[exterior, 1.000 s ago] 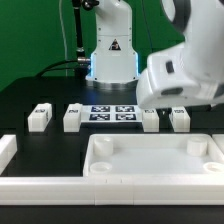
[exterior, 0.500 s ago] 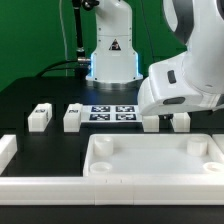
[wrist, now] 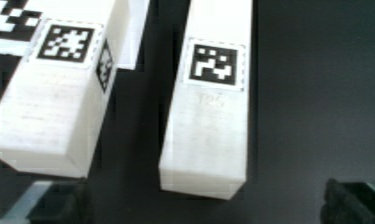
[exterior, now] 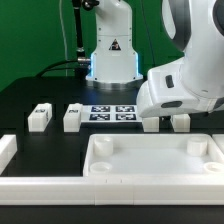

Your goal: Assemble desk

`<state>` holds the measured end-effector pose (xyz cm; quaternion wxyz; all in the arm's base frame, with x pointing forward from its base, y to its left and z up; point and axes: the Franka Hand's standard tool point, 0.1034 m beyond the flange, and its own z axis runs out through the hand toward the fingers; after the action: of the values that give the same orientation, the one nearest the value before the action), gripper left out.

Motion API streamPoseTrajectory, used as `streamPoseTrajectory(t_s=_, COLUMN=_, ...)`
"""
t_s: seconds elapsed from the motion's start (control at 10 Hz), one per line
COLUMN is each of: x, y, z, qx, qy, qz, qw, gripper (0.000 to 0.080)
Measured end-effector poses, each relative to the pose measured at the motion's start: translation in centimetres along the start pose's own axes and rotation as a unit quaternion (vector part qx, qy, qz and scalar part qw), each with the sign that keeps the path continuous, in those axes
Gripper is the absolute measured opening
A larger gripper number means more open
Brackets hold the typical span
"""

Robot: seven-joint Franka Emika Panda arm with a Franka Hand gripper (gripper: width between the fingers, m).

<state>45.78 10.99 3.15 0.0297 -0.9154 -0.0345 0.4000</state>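
1. At the exterior view's left, the first leg and second leg stand apart on the black table. Nothing touches them. The marker board lies just to their right.
2. Further right, the third leg and fourth leg sit close under the arm. The desk top lies nearer the camera, rim up.
3. In the wrist view the gripper has its jaws spread wide and holds nothing. It is lined up on the straddled leg. The neighbour leg lies just beside that one, not touching.
4. We judge the legs to be light, stiff blocks of smooth plastic. They are unlikely to crush, but could slip or twist.
5. We would grip across the two long flat sides, near mid-length. The finger on the neighbour's side needs to drop into the narrow gap.
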Motion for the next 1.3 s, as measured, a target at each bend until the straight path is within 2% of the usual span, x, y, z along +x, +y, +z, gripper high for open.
streamPoseTrajectory(t_s=0.2, x=-0.1, y=0.0, z=0.2, qx=0.001, qy=-0.003, qz=0.002, qw=1.000, gripper=0.0649)
streamPoseTrajectory(t_s=0.4, x=-0.5, y=0.2, z=2.3, qx=0.000, qy=-0.036, qz=0.011, qw=0.999, gripper=0.0649)
streamPoseTrajectory(t_s=0.6, x=-0.5, y=0.2, z=3.4, qx=0.000, qy=-0.037, qz=0.011, qw=0.999, gripper=0.0649)
streamPoseTrajectory(t_s=0.7, x=-0.5, y=0.2, z=3.4, qx=0.000, qy=-0.037, qz=0.010, qw=0.999, gripper=0.0649)
streamPoseTrajectory(t_s=0.9, x=-0.5, y=0.2, z=3.4, qx=0.000, qy=-0.037, qz=0.010, qw=0.999, gripper=0.0389)
streamPoseTrajectory(t_s=1.0, x=-0.5, y=0.2, z=3.4, qx=0.000, qy=-0.038, qz=0.010, qw=0.999, gripper=0.0389)
streamPoseTrajectory(t_s=1.1, x=-0.5, y=0.2, z=3.4, qx=0.000, qy=-0.038, qz=0.010, qw=0.999, gripper=0.0289)
streamPoseTrajectory(t_s=1.3, x=-0.5, y=0.2, z=3.4, qx=0.000, qy=-0.038, qz=0.010, qw=0.999, gripper=0.0289)
